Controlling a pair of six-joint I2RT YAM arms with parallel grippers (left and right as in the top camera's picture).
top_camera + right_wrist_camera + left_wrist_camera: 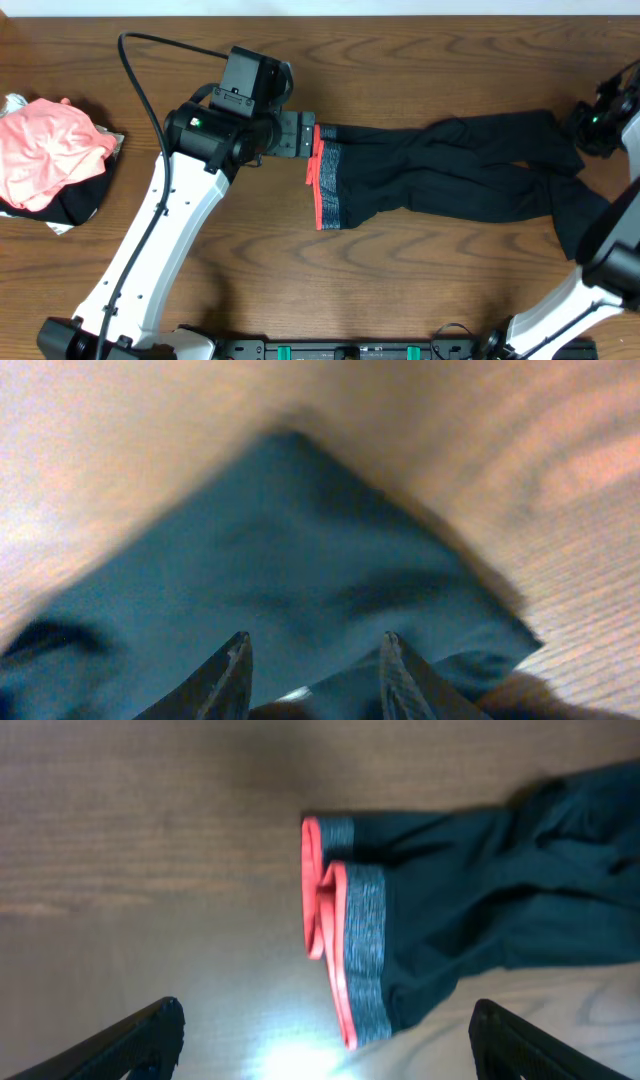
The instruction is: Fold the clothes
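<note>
Since left gripper and right gripper both stood apart; leggings wanted an even pinch at waistband corners.

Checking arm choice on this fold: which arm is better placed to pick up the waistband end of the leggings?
Left. The left hand hovers open right at the coral-edged waistband of the leggings, with its fingers on either side in its wrist view. The right hand is over the leg ends, far away.
</note>
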